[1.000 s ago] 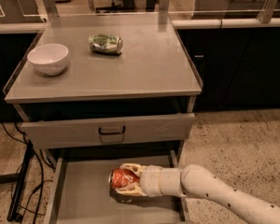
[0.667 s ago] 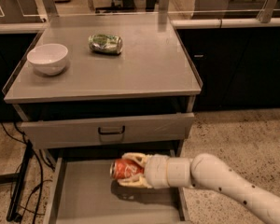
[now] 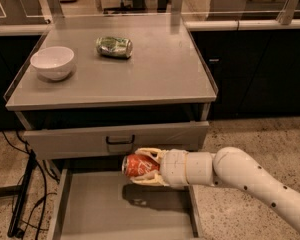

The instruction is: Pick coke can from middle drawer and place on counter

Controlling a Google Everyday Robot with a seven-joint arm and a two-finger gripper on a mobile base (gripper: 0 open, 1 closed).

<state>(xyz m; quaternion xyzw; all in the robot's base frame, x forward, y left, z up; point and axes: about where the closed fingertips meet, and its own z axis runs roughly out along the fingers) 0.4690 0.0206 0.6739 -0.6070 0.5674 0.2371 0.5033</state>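
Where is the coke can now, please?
In the camera view's lower centre, the coke can lies sideways in the gripper, above the open middle drawer, below the handled drawer front.

The small red-orange coke can (image 3: 138,165) is seen to have a glossy painted metal skin and a bright silver end. It is clasped by the cream, rubbery-looking fingers (image 3: 149,153) of the gripper (image 3: 138,166), just above the middle drawer (image 3: 110,209), whose flat grey metal bottom looks matt and smooth. A dull, satin sheen is shown by the grey metal counter (image 3: 155,79). On it, a glossy white glazed bowl (image 3: 53,62) and a shiny green and silver can (image 3: 114,47) are seen. The white arm (image 3: 240,171) looks like smooth plastic.
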